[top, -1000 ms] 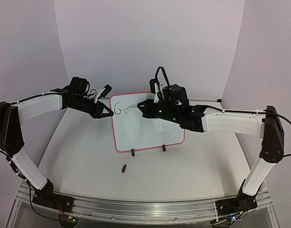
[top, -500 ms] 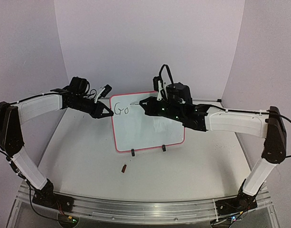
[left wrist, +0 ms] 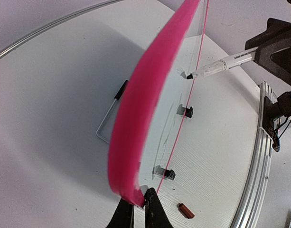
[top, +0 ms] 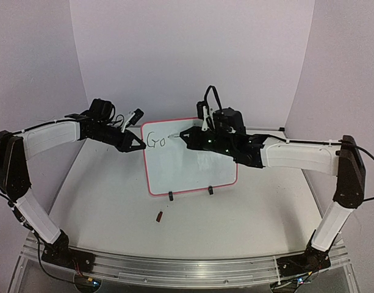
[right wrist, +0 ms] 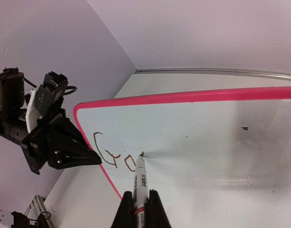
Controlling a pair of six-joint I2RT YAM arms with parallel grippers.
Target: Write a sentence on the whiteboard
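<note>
Backdrop: lilac walls around a white table (top: pixel 113 207).
Board: whiteboard (top: pixel 180 174) stands upright mid-table on two black feet (top: pixel 171 196), face toward the arm bases, long side level.
Writing: sentence (right wrist: pixel 113 156) barely begun; only "Go" shows, in the upper left corner of the board.
Left tool: left gripper (left wrist: pixel 138 211) pinched closed on the pink frame at the board's left edge, beside the "G".
Right tool: right gripper (right wrist: pixel 138 209) clamped around the marker (right wrist: pixel 139 180), barrel running out beyond the fingers.
Marker axis: slants from the right gripper leftward and slightly down across the board face. The tip sits just right of the "o", at or almost at the surface; contact is not certain.
Key relation: blank board lies rightward of the tip, toward the right arm's own side; the letters run away from the left gripper.
Next move, judged: a short shift right along the same line for the next "o", tip level with the "Go".
Nearer arm: right, marker in hand; left only steadies.
Stray item: small brown piece (top: pixel 159 215) on the table in front of the feet, well apart from both grippers.
</note>
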